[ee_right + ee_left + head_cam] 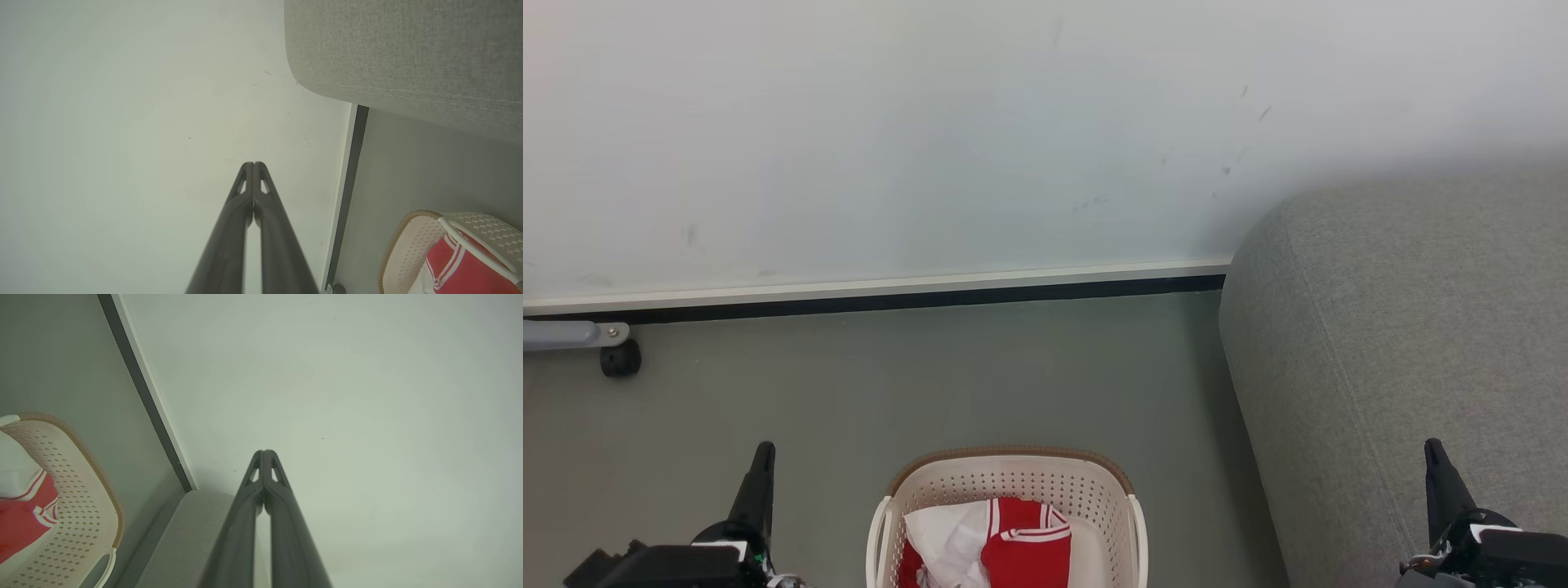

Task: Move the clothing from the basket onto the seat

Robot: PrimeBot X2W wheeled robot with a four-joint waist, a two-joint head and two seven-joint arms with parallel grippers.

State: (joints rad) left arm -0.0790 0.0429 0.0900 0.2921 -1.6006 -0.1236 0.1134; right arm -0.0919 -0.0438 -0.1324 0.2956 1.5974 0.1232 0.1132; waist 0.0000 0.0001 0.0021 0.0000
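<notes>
Pale white wall [931, 122] with a few small dark scuff marks [1262, 114], white skirting board [874, 286] above a black strip, grey-green floor [931, 384], at far left a grey metal bar [560, 335] with a small black caster wheel [621, 359] under it

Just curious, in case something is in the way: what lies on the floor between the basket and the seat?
Nothing: the head view shows a bare strip of grey floor between the basket and the seat.

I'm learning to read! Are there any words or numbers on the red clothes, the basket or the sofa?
No readable text anywhere.
The clothing has white stripes but no letters.
The basket and the seat are plain.
The marks on the wall are scuffs, not writing.
</notes>
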